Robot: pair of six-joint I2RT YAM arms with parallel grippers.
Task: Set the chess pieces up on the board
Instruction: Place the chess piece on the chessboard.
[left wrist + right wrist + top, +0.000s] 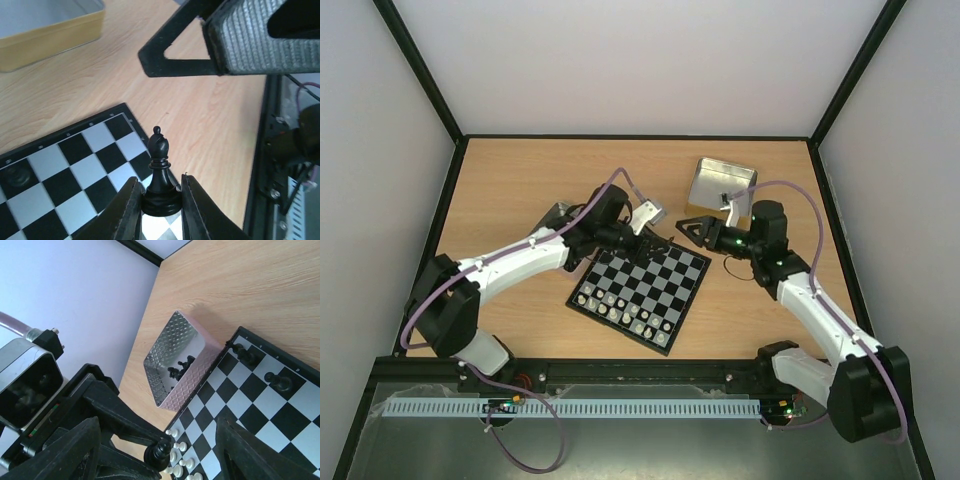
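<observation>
My left gripper (pixel 160 197) is shut on the base of a black bishop (pixel 159 170) and holds it upright over the board (pixel 75 165) near its far edge. In the top view the left gripper (pixel 642 240) sits at the board's (pixel 650 300) far side. My right gripper (pixel 686 230) is open and empty, just right of the left one. In the right wrist view its fingers (pixel 255 455) spread wide around the held bishop (pixel 161 452). Two black pieces (pixel 247 355) stand on the board's far row. More black pieces (pixel 181 366) lie in a metal tray (pixel 165 340).
Pale pieces (pixel 620 312) fill the board's near rows. A second, empty metal tray (pixel 722 183) stands at the back right, and also shows in the left wrist view (pixel 50 35). The table's black rim and walls close it in.
</observation>
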